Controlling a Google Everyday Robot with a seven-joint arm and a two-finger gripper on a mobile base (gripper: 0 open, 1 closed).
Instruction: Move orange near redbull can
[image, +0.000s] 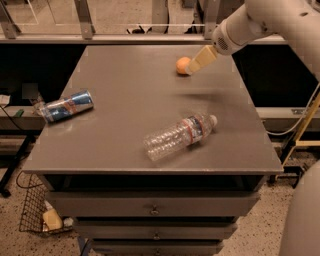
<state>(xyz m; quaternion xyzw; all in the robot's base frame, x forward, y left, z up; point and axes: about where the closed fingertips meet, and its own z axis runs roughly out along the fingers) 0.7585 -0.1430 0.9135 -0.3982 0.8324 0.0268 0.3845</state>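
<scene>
The orange (182, 65) sits on the grey table top (130, 95) near the far right. The redbull can (66, 106), blue and silver, lies on its side near the table's left edge. My gripper (196, 66) comes in from the upper right on a white arm. Its cream-coloured fingers (201, 59) point down-left, and their tips overlap the orange's right side in the picture. I cannot tell whether they touch the orange or hover above it.
A clear crinkled plastic water bottle (180, 135) lies on its side at the table's front middle, between the orange and the front edge. Drawers (150, 210) are below the table top. A wire basket (42, 212) sits on the floor at the lower left.
</scene>
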